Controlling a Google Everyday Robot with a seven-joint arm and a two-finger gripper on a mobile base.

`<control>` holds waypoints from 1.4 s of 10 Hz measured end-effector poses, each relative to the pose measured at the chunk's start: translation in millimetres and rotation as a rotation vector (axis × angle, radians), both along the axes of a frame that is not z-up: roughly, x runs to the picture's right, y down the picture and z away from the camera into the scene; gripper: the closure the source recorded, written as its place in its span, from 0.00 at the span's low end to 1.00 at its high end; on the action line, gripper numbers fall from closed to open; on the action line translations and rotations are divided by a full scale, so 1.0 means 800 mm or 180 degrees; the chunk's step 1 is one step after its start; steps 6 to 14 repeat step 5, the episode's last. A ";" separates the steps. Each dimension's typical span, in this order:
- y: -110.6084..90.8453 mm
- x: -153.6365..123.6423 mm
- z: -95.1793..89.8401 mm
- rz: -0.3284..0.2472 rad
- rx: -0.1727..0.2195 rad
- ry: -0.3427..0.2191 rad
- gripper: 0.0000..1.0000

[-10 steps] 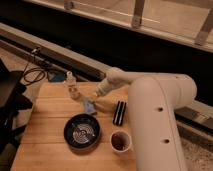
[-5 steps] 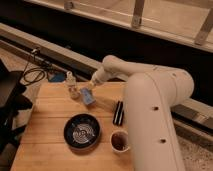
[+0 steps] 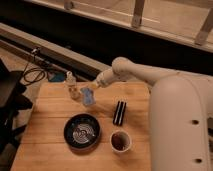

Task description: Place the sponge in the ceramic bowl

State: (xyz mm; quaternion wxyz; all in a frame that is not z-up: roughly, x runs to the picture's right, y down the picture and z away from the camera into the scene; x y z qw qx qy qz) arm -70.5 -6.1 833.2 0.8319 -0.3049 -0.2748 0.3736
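Note:
The sponge (image 3: 88, 95), a small blue-grey block, hangs tilted above the wooden table, held at its top by my gripper (image 3: 93, 89) at the end of the white arm. It sits behind and slightly right of the ceramic bowl (image 3: 82, 131), a dark round dish with pale rings inside, which rests on the table's front half. The sponge is up and apart from the bowl.
A pale cup (image 3: 120, 141) with a dark reddish inside stands right of the bowl. A long black ribbed bar (image 3: 119, 112) lies behind the cup. A small clear bottle (image 3: 73, 88) stands just left of the sponge. The wooden table (image 3: 47, 130) has cables beyond its far left corner.
The gripper with the sponge has risen straight up, staying beside the small bottle, and the arm has swung further back.

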 end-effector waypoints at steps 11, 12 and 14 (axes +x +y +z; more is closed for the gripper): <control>0.096 0.013 -0.101 0.0071 -0.0582 0.0295 1.00; 0.096 0.013 -0.101 0.0071 -0.0582 0.0295 1.00; 0.096 0.013 -0.101 0.0071 -0.0582 0.0295 1.00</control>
